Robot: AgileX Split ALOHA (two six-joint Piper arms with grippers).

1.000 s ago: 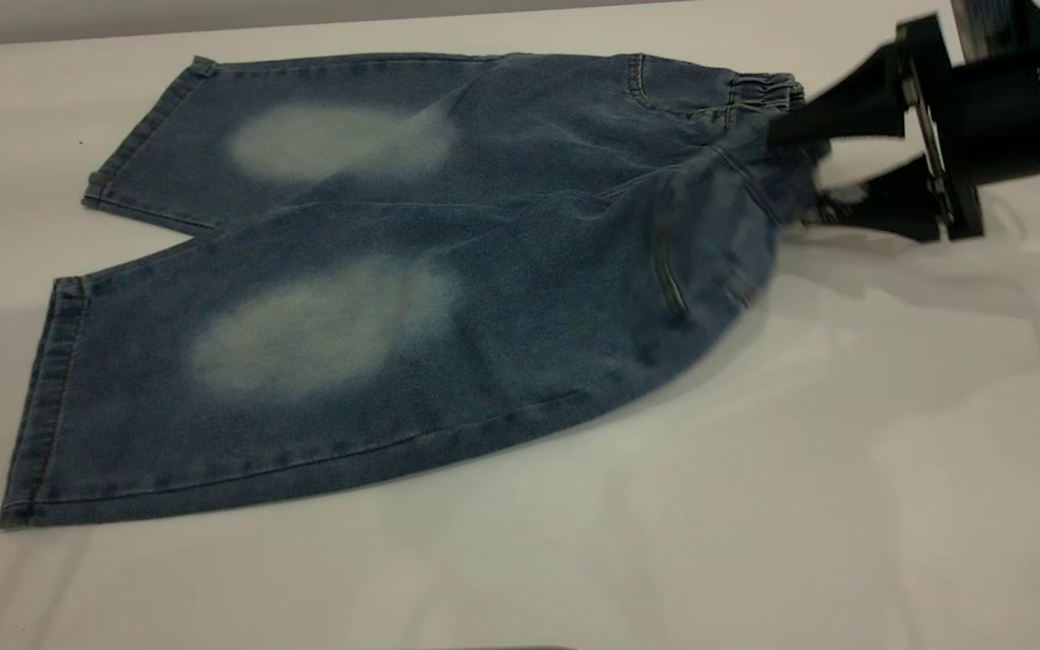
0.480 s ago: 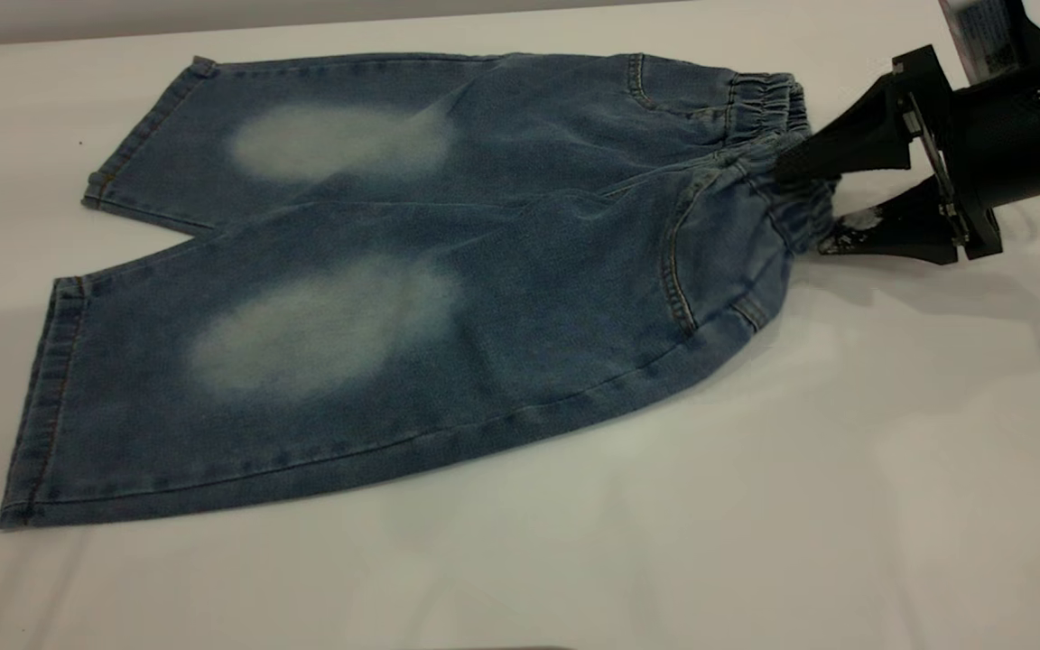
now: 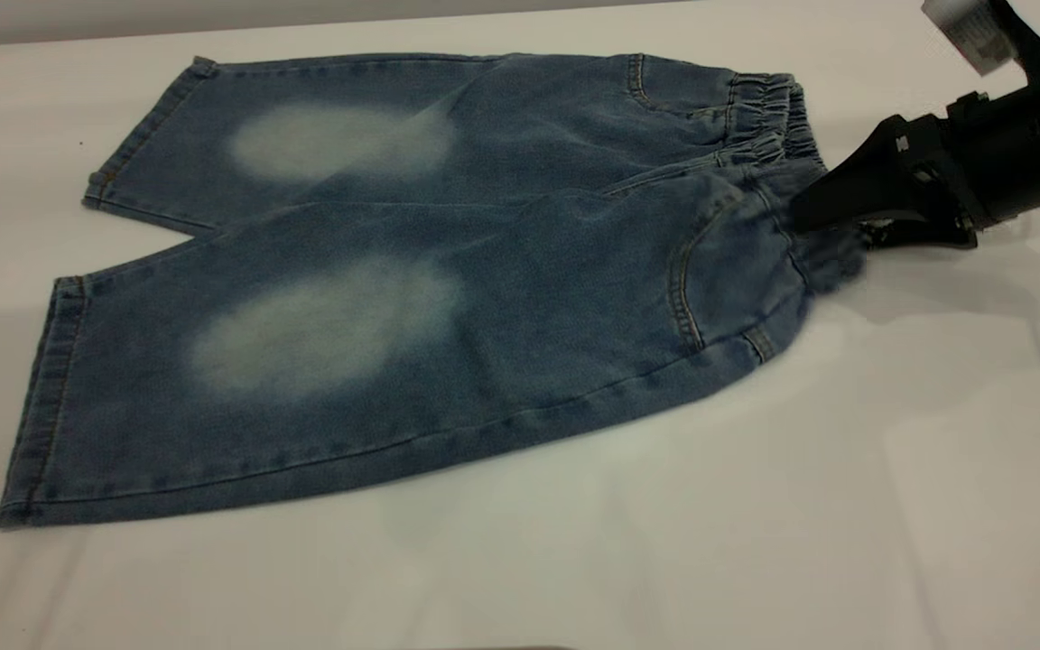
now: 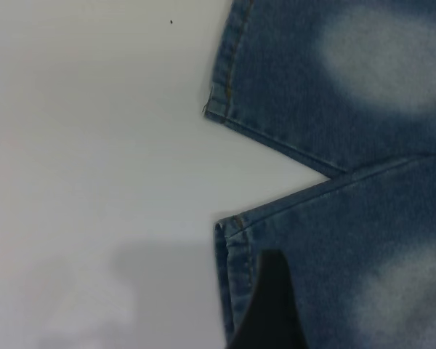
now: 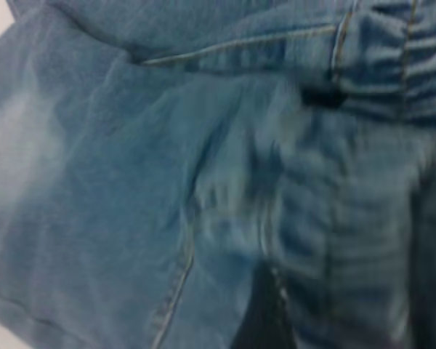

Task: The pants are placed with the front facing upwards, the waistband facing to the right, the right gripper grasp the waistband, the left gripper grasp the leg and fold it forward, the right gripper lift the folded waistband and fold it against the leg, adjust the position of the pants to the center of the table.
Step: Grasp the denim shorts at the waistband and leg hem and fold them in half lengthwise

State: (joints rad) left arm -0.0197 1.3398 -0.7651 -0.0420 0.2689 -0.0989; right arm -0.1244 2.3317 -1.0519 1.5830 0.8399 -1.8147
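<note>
The blue denim pants (image 3: 412, 271) lie front up on the white table (image 3: 755, 542), legs to the left and waistband (image 3: 768, 113) to the right. My right gripper (image 3: 831, 230) is at the waistband's near end and open around the gathered denim there, low over the table. Its wrist view is filled with denim, with ruched waistband (image 5: 349, 218) toward the right. The near leg (image 3: 240, 379) lies flat, its cuff at the left. My left gripper (image 4: 276, 313) shows only as a black tip over that leg's cuff (image 4: 229, 240). It does not show in the exterior view.
The far leg (image 3: 303, 135) lies flat toward the table's back edge. Bare tabletop (image 4: 94, 182) stretches left of the cuffs, and more of it runs along the front and to the right of the pants.
My right gripper has drawn the waistband's near end down and toward the front. The bunched, raised waist has spread out flatter and the side pocket seam now shows.
</note>
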